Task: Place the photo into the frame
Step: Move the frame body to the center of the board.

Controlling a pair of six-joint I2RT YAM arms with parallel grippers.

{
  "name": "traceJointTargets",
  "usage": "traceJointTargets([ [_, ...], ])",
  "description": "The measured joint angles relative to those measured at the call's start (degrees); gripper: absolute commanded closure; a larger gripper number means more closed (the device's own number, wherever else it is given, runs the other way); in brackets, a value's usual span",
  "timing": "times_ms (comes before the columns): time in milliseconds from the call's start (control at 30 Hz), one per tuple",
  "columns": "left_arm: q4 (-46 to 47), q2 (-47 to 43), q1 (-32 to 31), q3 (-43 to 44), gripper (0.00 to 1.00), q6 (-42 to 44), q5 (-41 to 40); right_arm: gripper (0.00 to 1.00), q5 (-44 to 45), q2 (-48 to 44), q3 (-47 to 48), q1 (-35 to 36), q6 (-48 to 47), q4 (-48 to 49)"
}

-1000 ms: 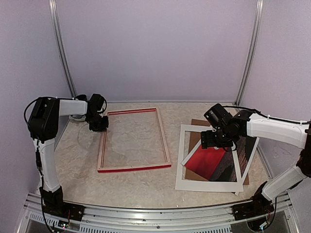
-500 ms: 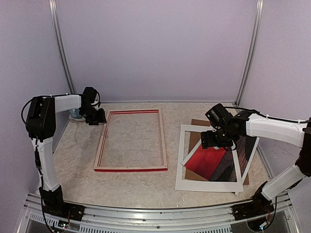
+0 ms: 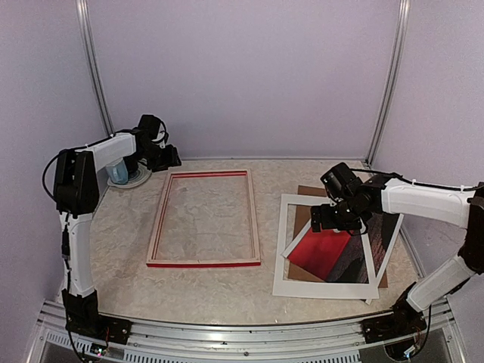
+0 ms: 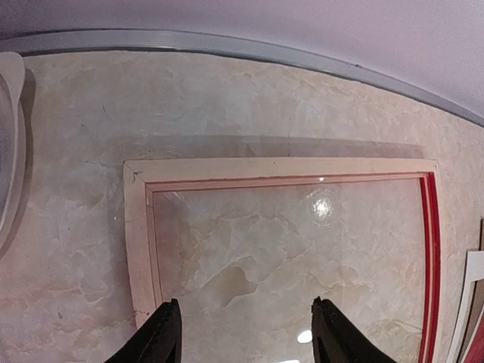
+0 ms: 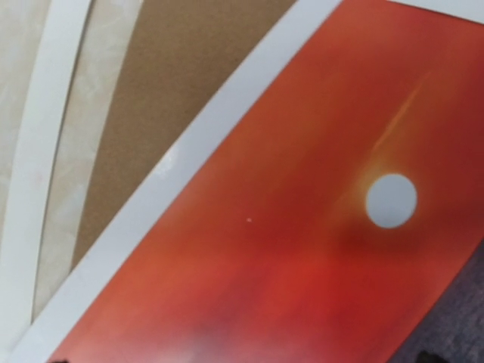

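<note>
Frame (image 3: 203, 263), a red-faced pale-wood rectangle, lies centre-left, left gripper (image 4: 243, 318) parted and empty by its upper-left corner, right gripper (image 3: 327, 221) spread wide above the glossy sunset photo (image 5: 287, 249).

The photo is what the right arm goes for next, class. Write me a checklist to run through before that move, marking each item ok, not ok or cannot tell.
1. The frame lies flat, nothing across it: ok.
2. Left jaws clear of the frame, apart and empty: ok.
3. Right jaws above the photo: ok.
4. Right jaws open wide enough: cannot tell, they do not show in the right wrist view.
5. Photo free of the white mat: cannot tell, they overlap and which is on top is unclear.
6. Photo squared with the frame: not ok, it lies skewed beside it.
</note>
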Motion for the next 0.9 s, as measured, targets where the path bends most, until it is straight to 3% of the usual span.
traceJointTargets([
  [433, -1.44, 4.72, 0.92, 0.02, 0.54, -2.38, -0.33, 0.05, -3.52, -1.81, -1.38, -0.85, 0.63, 3.23],
  [733, -1.01, 5.68, 0.59, 1.44, 0.49, -3.67, -2.64, 0.06, -5.84, 0.42, -1.36, -0.85, 0.59, 4.98],
  [900, -1.49, 9.03, -1.05, 5.57, 0.50, -3.74, -9.44, 0.10, -6.01, 0.52, -1.36, -0.85, 0.63, 5.97],
])
